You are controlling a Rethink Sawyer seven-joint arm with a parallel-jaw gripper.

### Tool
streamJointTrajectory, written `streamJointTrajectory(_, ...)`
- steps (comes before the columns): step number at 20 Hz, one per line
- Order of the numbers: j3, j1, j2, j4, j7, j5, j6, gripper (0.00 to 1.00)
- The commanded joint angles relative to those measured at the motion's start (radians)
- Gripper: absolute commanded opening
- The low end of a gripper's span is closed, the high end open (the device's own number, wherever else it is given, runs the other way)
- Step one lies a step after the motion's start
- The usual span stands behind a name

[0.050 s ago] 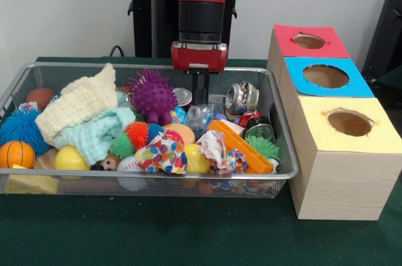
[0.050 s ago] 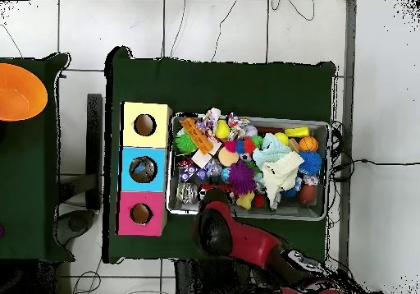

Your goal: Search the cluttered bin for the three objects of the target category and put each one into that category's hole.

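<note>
Front view: the gripper (image 1: 200,93) reaches down into the back of the wire bin (image 1: 286,172), right of centre, its dark fingers (image 1: 200,89) reading as close together with nothing visibly between them. The target category is not stated; judged from position, the crushed clear plastic (image 1: 200,117) lies directly below the fingertips, while the metal cans (image 1: 242,97) sit just to the right in the frame. The three holed boxes (image 1: 342,128) stand at right, outside the bin.
</note>
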Motion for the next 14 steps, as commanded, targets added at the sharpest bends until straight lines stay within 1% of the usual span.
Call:
streamJointTrajectory(1,0.041,-0.001,-0.102,-0.139,0.213,0.076,0.064,0.00)
streamJointTrajectory(8,0.055,-0.010,-0.112,-0.134,0.216,0.060,0.092,0.00)
streamJointTrajectory(11,0.066,-0.019,-0.103,-0.135,0.225,0.044,0.076,0.00)
streamJointTrajectory(12,0.064,-0.017,-0.101,-0.137,0.225,0.042,0.070,1.00)
streamJointTrajectory(14,0.065,-0.018,-0.097,-0.137,0.226,0.037,0.061,1.00)
